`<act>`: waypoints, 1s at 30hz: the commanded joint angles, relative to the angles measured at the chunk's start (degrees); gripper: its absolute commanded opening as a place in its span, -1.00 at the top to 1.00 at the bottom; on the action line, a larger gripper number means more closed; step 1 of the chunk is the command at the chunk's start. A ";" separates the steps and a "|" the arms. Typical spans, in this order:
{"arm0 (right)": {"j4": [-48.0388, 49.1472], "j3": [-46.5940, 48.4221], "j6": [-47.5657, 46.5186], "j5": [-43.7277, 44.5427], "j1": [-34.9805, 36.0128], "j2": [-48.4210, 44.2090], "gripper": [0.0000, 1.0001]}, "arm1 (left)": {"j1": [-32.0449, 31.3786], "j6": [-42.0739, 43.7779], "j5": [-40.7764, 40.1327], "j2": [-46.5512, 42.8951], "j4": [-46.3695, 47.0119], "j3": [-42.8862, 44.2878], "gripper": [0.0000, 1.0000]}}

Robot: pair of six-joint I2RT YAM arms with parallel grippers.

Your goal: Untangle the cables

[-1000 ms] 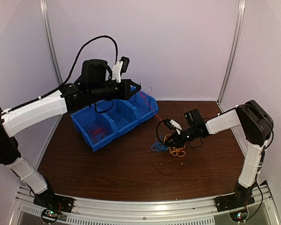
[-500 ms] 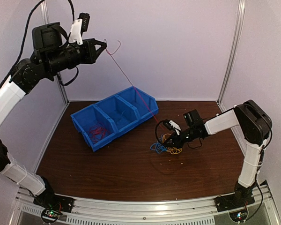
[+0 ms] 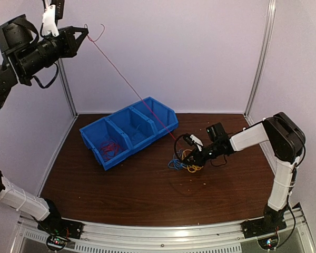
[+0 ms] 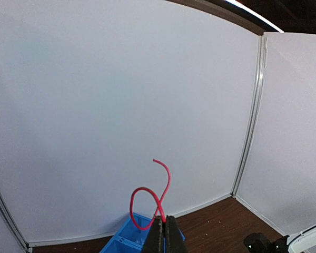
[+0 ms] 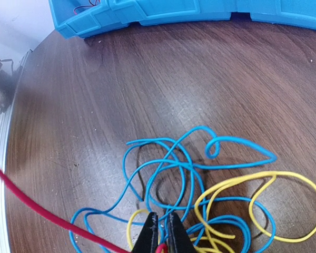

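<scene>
- Tangle of blue cable (image 3: 174, 165) and yellow cable (image 3: 196, 169) lies on the desk (image 3: 126, 195), right of centre, near the bin (image 3: 142, 145).
- Red cable (image 3: 131, 88) runs taut from that tangle up and left, crossing over the bin's right end.
- Right hand (image 5: 160, 219) sits low on the tangle, fingers nearly together, pinching the red cable's lower end.
- Left hand (image 3: 84, 32), raised high at far left, is clamped on the red cable; a short curl pokes past its tips.
- Red wire (image 3: 109, 149) lies in the bin's left compartment.
</scene>
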 commanded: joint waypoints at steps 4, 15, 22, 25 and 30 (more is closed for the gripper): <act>-1.59 0.75 1.00 2.04 -0.25 1.76 0.81 | 0.43 4.72 -6.09 -5.28 9.31 2.78 1.00; -1.97 1.19 1.14 1.76 -0.30 3.00 0.88 | 0.43 9.07 -9.56 -6.76 11.44 6.91 1.00; -2.03 1.37 1.45 1.84 -0.49 3.39 0.92 | 0.43 12.38 -10.22 -6.76 14.72 9.71 1.00; -2.13 1.46 1.33 1.63 -0.47 3.37 0.90 | 0.43 13.09 -10.95 -6.62 15.46 9.39 1.00; -8.28 5.27 -1.15 -0.07 -0.51 1.49 0.25 | 0.43 11.36 -11.24 -6.32 13.56 5.15 1.00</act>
